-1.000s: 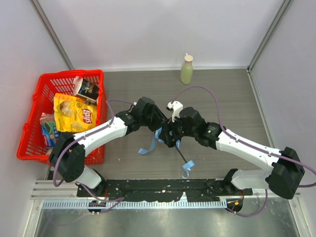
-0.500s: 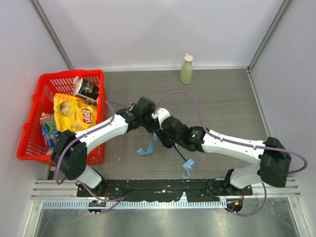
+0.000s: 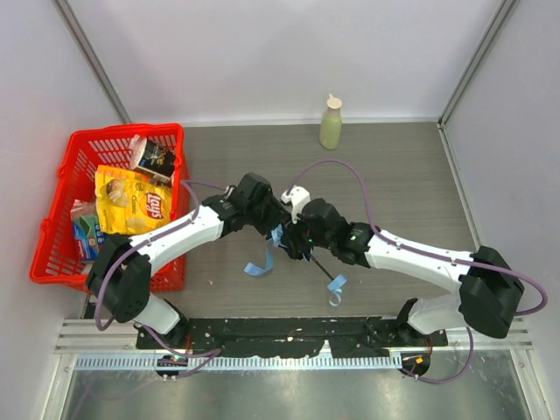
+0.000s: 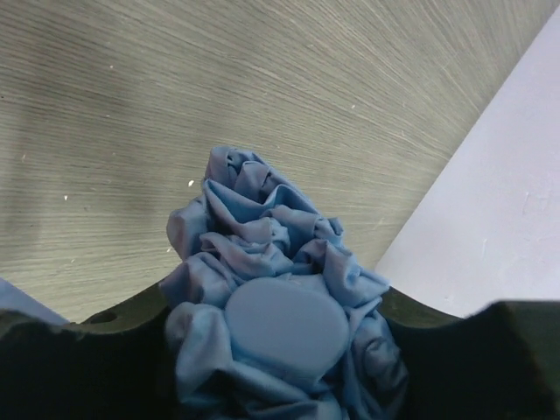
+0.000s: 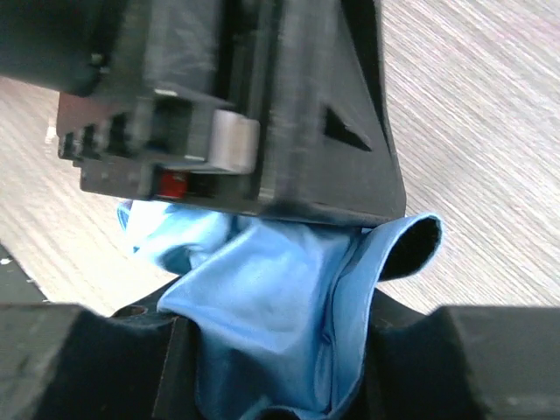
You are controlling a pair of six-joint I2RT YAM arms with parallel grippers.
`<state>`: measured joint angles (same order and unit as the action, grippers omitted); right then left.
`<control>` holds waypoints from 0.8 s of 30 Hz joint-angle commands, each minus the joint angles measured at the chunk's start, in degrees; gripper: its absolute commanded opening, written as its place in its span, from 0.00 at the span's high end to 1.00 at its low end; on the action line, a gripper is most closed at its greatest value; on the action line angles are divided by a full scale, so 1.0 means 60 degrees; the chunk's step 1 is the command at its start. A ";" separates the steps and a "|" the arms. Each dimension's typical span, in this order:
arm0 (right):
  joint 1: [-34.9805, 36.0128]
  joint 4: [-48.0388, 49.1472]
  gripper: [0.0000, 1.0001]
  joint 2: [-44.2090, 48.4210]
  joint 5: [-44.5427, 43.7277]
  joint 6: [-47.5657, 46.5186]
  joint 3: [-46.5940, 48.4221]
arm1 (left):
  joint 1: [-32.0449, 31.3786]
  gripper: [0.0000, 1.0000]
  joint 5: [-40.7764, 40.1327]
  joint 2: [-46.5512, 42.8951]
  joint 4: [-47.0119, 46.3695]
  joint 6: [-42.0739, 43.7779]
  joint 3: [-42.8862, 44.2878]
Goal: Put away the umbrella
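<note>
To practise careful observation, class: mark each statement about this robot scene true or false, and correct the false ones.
1. The umbrella lies inside the red basket. False: it is near the middle of the table, outside the basket.
2. The pale green bottle stands upright near the back wall. True.
3. The left end effector and the right end effector each have blue fabric between their fingers. True.
4. The basket holds nothing. False: a yellow chip bag and other packets lie in it.

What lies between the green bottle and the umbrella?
Top view: bare table between bottle and umbrella; only the right arm's gripper and purple cable cross it.
</note>
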<state>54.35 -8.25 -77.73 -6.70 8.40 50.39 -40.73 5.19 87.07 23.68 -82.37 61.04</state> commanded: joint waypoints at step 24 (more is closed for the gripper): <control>-0.3389 0.3707 0.99 0.0739 0.8559 0.2732 -0.0342 | -0.0155 1.00 -0.0030 -0.1342 -0.1574 0.1658 -0.0402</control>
<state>34.41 10.87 -75.37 38.63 27.09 42.98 -41.32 4.56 81.12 13.96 -75.40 58.67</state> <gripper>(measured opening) 0.439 0.461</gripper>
